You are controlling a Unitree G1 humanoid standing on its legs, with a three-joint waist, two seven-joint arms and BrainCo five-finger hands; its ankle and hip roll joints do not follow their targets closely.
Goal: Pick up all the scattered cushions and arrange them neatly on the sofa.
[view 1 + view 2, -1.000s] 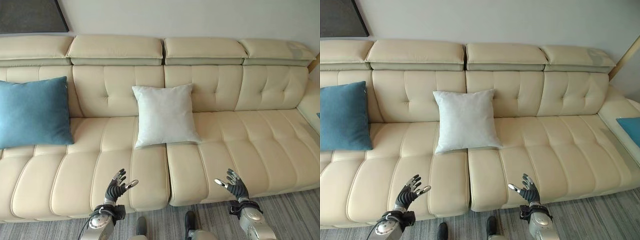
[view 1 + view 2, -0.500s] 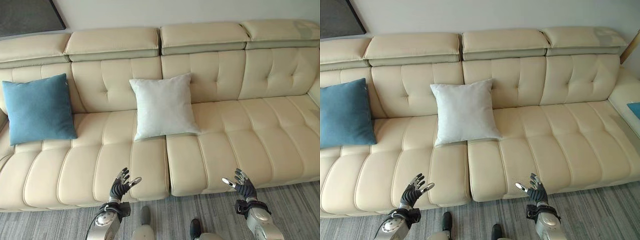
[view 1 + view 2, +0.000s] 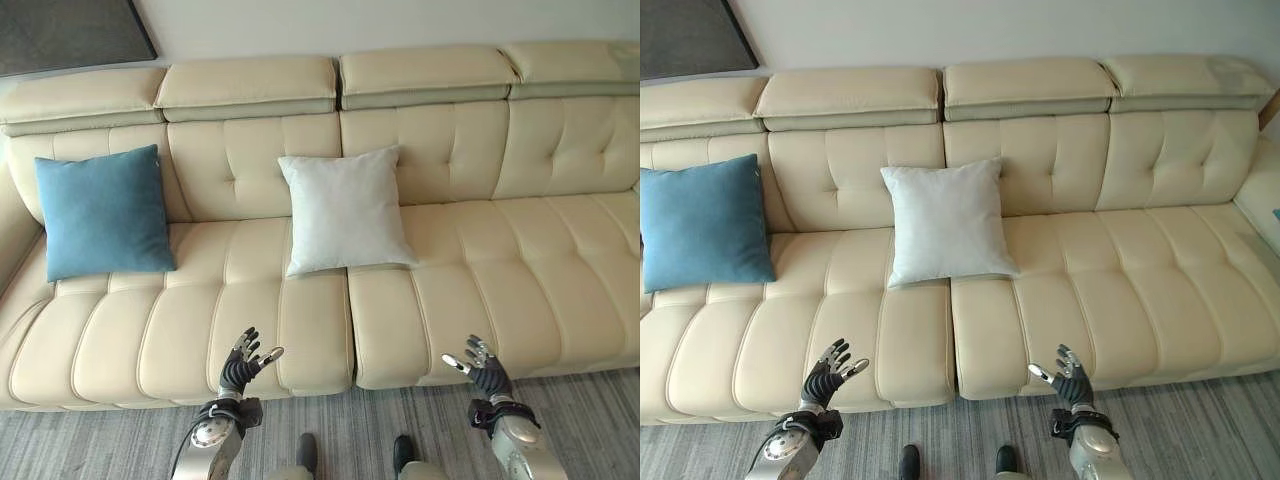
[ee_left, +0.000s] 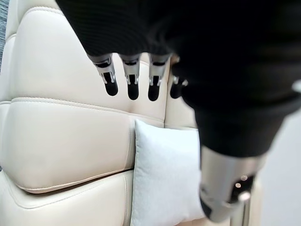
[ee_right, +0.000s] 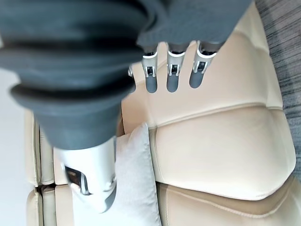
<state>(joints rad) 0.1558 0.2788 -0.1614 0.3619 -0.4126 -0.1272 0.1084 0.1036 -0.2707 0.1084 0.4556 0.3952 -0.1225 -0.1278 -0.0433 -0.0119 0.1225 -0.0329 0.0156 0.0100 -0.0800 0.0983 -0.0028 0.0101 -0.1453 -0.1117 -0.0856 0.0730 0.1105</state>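
A long cream sofa (image 3: 480,290) spans the scene, backed against the wall, with striped grey floor (image 3: 120,440) in front of its seat edge. Two cushions already rest on it, both upright and leaning on the backrest: a blue cushion (image 3: 104,212) towards the robot's left end, and a white cushion (image 3: 346,210) near the middle, its lower edge sitting across the seam between two seat sections. Both look soft, light and loosely filled, so they should squash under pressure and sag if lifted by one corner; the surest hold is probably the two opposite side edges, one hand each, or a pinch of a thick corner. The fabric looks matte, not slippery. The left hand (image 3: 240,366) and right hand (image 3: 482,371) hover low by the front of the seat, well apart from both cushions and from each other. Each has its fingers spread and relaxed, holding nothing. The white cushion lies beyond and between the hands, up the seat; the blue one is farther off to the left.
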